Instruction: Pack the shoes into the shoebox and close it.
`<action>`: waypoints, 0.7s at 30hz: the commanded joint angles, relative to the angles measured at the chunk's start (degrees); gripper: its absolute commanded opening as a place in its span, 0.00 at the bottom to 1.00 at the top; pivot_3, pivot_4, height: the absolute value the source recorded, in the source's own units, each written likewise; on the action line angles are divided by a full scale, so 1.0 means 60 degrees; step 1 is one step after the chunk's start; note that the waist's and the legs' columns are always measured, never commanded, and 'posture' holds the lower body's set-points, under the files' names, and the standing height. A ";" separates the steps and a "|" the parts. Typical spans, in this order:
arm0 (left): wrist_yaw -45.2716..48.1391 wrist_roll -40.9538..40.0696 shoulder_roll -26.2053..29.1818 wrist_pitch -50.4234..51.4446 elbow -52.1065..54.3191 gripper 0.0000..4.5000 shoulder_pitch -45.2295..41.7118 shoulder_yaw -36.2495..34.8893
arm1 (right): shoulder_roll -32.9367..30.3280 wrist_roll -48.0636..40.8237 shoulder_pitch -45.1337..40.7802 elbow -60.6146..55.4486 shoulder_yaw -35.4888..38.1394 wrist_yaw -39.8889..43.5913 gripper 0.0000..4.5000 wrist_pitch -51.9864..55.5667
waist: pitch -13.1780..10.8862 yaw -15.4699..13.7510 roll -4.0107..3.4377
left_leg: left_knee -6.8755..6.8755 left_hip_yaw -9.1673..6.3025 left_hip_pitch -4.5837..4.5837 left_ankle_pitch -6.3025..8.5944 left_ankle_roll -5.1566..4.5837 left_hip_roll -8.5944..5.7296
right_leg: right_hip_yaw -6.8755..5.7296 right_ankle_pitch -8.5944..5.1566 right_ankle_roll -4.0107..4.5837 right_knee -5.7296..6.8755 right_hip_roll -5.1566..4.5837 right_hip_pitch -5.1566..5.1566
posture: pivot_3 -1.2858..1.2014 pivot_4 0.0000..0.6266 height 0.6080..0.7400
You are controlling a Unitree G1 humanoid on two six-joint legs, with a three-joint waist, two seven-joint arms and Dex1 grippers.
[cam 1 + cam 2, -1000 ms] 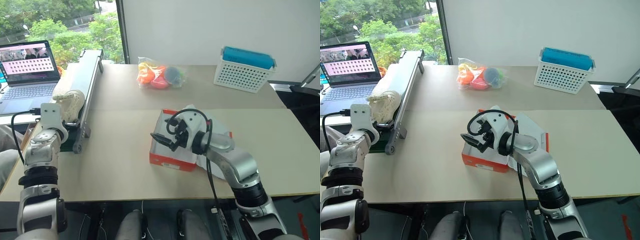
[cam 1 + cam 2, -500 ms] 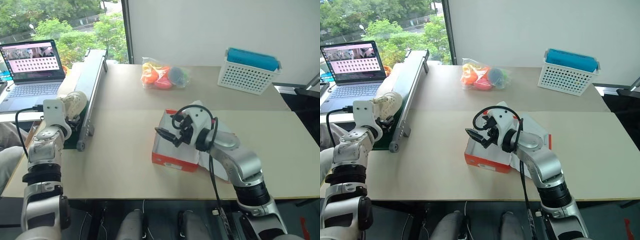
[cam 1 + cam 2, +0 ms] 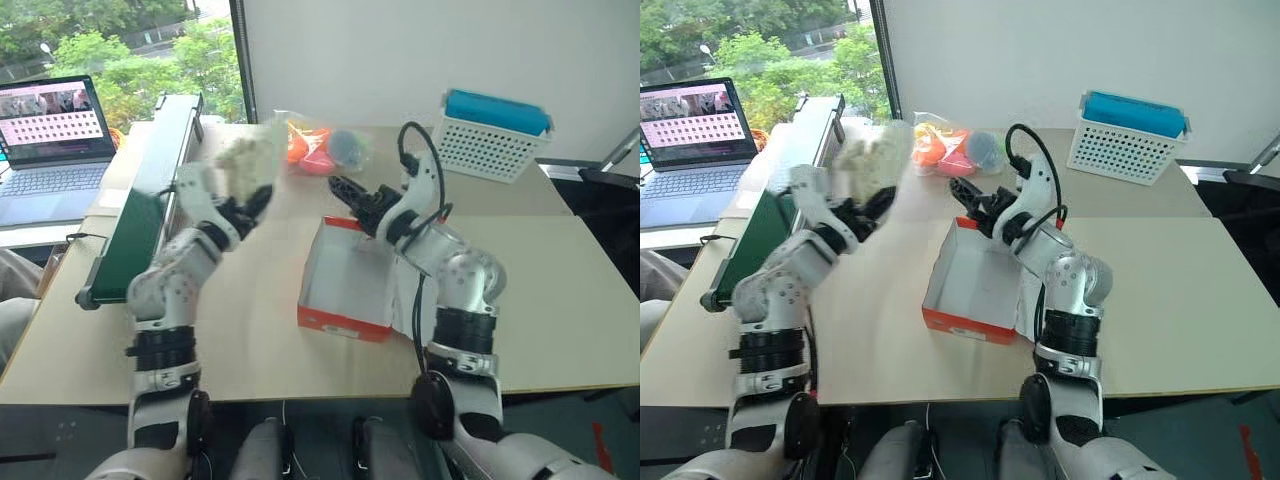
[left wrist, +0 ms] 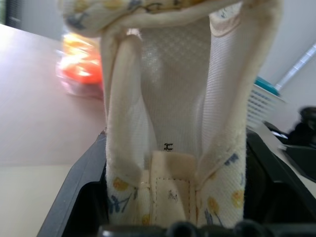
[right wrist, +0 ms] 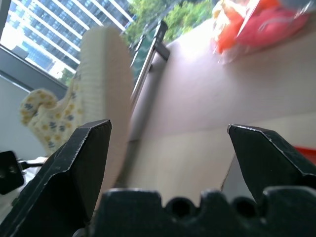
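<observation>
The small cream-white fabric shoe [image 3: 247, 160] is up in the air, pinched in the left hand [image 3: 243, 203], whose black fingers [image 4: 81, 187] clamp its sides, out at ten o'clock from the flat orange-red cardboard shoebox [image 3: 345, 283]. The box sits open on the pale tabletop [image 3: 250, 320], white interior showing and bare as far as I can see; I cannot make out its lid here. The right hand [image 3: 347, 193] hovers over the box's far edge, fingers [image 5: 79, 163] spread wide, holding nothing. The shoe's sole shows between those fingers in the right wrist view.

To do this well, I'd judge the shoe should travel over the near wall, then go down sole-first along one side, leaving room for its mate. The empty hand looks placed to receive or steady it; it should not crowd the opening.

Writing: a tiny dark mark sits on the shoe's insole, too small to read. The silver laptop [image 3: 52, 150] screen at nine o'clock shows rows of thumbnails, unreadable.
</observation>
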State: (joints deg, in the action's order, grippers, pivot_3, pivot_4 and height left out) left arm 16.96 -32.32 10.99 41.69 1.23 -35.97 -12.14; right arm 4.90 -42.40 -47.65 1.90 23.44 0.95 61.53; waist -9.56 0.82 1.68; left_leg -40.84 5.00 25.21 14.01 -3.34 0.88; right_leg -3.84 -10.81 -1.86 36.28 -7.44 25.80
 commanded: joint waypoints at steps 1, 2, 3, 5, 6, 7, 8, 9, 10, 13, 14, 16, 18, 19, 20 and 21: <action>0.0120 -0.0163 -0.0170 0.0122 0.0805 0.62 0.0005 0.0482 | 0.0245 -0.0857 -0.0484 -0.0182 0.0263 -0.0385 1.00 0.0320 | -0.0001 0.0018 -0.0001 | 0.0000 0.0004 0.0002 0.0006 -0.0013 -0.0001 | 0.0007 0.0000 0.0000 0.0001 0.0000 0.0007 | 0.52 0.24 0.69; 0.0194 -0.0112 -0.0187 0.0148 0.0890 0.62 0.0028 0.0678 | 0.0249 -0.0938 -0.0509 -0.0168 0.0262 -0.0461 1.00 0.0328 | -0.0001 0.0034 -0.0001 | 0.0000 0.0004 0.0004 0.0014 -0.0028 -0.0002 | 0.0008 0.0000 0.0000 0.0001 0.0000 0.0009 | 0.52 0.24 0.69; 0.0249 -0.0136 -0.0281 0.0215 0.0998 0.62 0.0057 0.0887 | 0.0312 -0.1090 -0.0567 -0.0182 0.0332 -0.0574 1.00 0.0295 | -0.0001 0.0033 -0.0001 | 0.0000 0.0006 0.0006 0.0018 -0.0036 -0.0002 | 0.0013 0.0000 0.0000 -0.0001 0.0003 0.0020 | 0.52 0.24 0.69; 0.0341 -0.0183 -0.0423 0.0308 0.1142 0.62 0.0100 0.1217 | 0.0349 -0.1307 -0.0684 -0.0201 0.0391 -0.0747 1.00 0.0194 | -0.0001 0.0027 -0.0001 | 0.0000 0.0004 0.0010 0.0016 -0.0039 -0.0003 | 0.0018 0.0000 0.0000 0.0005 0.0006 0.0029 | 0.52 0.24 0.69; 0.0349 -0.0196 -0.0484 0.0346 0.1181 0.62 0.0125 0.1310 | 0.0309 -0.1345 -0.0720 -0.0223 0.0344 -0.0800 1.00 0.0171 | -0.0001 0.0027 -0.0001 | 0.0000 0.0004 0.0011 0.0015 -0.0041 -0.0003 | 0.0018 0.0000 0.0000 0.0004 0.0007 0.0029 | 0.52 0.24 0.69; 0.0351 -0.0190 -0.0513 0.0368 0.1203 0.62 0.0142 0.1354 | 0.0259 -0.1380 -0.0731 -0.0232 0.0284 -0.0844 1.00 0.0156 | -0.0001 0.0027 -0.0001 | -0.0001 0.0004 0.0011 0.0014 -0.0043 -0.0004 | 0.0021 0.0000 0.0000 0.0005 0.0007 0.0029 | 0.52 0.24 0.69; 0.0375 -0.0165 -0.0548 0.0374 0.1241 0.62 0.0180 0.1444 | 0.0247 -0.1456 -0.0746 -0.0269 0.0269 -0.0921 1.00 0.0129 | -0.0001 0.0027 -0.0001 | -0.0001 0.0005 0.0011 0.0014 -0.0045 -0.0004 | 0.0023 0.0000 0.0000 0.0004 0.0007 0.0028 | 0.52 0.24 0.69; 0.0426 -0.0111 -0.0560 0.0341 0.1285 0.62 0.0210 0.1569 | 0.0228 -0.1515 -0.0756 -0.0285 0.0254 -0.0975 1.00 0.0121 | -0.0001 0.0034 -0.0001 | -0.0001 0.0006 0.0011 0.0014 -0.0047 -0.0004 | 0.0025 0.0000 0.0000 0.0003 0.0007 0.0028 | 0.52 0.24 0.69; 0.0454 -0.0121 -0.0602 0.0329 0.1340 0.62 0.0223 0.1637 | 0.0195 -0.1508 -0.0745 -0.0289 0.0227 -0.1028 1.00 0.0117 | 0.0000 0.0046 -0.0002 | -0.0001 0.0006 0.0011 0.0016 -0.0049 -0.0003 | 0.0025 0.0000 0.0000 0.0003 0.0008 0.0029 | 0.52 0.24 0.69; 0.0405 -0.0210 -0.0707 0.0374 0.1386 0.62 0.0199 0.1624 | 0.0168 -0.1467 -0.0665 -0.0229 0.0268 -0.1209 1.00 -0.0023 | -0.0001 0.0038 -0.0002 | 0.0002 0.0005 0.0014 0.0015 -0.0049 -0.0002 | 0.0029 0.0000 0.0000 0.0007 0.0012 0.0038 | 0.52 0.24 0.69; 0.0409 -0.0188 -0.0705 0.0365 0.1365 0.62 0.0198 0.1625 | 0.0158 -0.1457 -0.0625 -0.0212 0.0304 -0.1268 1.00 -0.0102 | -0.0001 0.0034 -0.0002 | 0.0002 0.0005 0.0016 0.0015 -0.0049 -0.0002 | 0.0029 0.0000 0.0000 0.0007 0.0012 0.0039 | 0.52 0.24 0.69; 0.0423 -0.0112 -0.0668 0.0324 0.1264 0.61 0.0193 0.1615 | 0.0098 -0.1361 -0.0518 -0.0261 0.0333 -0.1342 0.94 -0.0352 | -0.0001 0.0029 -0.0002 | 0.0000 0.0006 0.0020 0.0015 -0.0050 -0.0004 | 0.0030 0.0000 -0.0001 0.0004 0.0012 0.0039 | 0.52 0.24 0.69; 0.0384 -0.0033 -0.0640 0.0276 0.1194 0.61 0.0180 0.1597 | 0.0029 -0.1303 -0.0457 -0.0301 0.0284 -0.1403 0.84 -0.0437 | -0.0001 0.0029 -0.0002 | 0.0000 0.0006 0.0022 0.0015 -0.0052 -0.0004 | 0.0030 0.0000 -0.0001 0.0003 0.0012 0.0039 | 0.52 0.24 0.69; 0.0329 0.0055 -0.0618 0.0203 0.1111 0.61 0.0147 0.1568 | -0.0028 -0.1229 -0.0413 -0.0352 0.0213 -0.1432 0.77 -0.0462 | -0.0001 0.0028 -0.0002 | 0.0000 0.0006 0.0023 0.0015 -0.0051 -0.0004 | 0.0030 0.0000 -0.0001 0.0003 0.0012 0.0040 | 0.52 0.24 0.69; 0.0292 0.0119 -0.0605 0.0152 0.1052 0.61 0.0123 0.1546 | -0.0067 -0.1184 -0.0381 -0.0388 0.0161 -0.1457 0.70 -0.0486 | -0.0001 0.0028 -0.0002 | 0.0001 0.0005 0.0023 0.0015 -0.0051 -0.0003 | 0.0030 -0.0001 -0.0001 0.0003 0.0012 0.0040 | 0.52 0.24 0.69; 0.0263 0.0246 -0.0567 0.0074 0.0985 0.61 0.0100 0.1568 | -0.0100 -0.1148 -0.0352 -0.0401 0.0109 -0.1470 0.61 -0.0505 | -0.0001 0.0028 -0.0002 | 0.0001 0.0005 0.0023 0.0014 -0.0050 -0.0003 | 0.0030 0.0000 -0.0001 0.0003 0.0012 0.0041 | 0.52 0.24 0.69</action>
State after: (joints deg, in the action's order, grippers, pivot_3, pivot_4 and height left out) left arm 18.66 -31.69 7.34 43.82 6.11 -34.00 -2.99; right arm 4.25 -48.55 -49.41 2.13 25.06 -8.10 60.60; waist -9.56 0.99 1.67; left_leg -40.84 5.03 25.35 14.10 -3.64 0.86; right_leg -3.66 -10.82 -1.87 36.29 -7.37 26.04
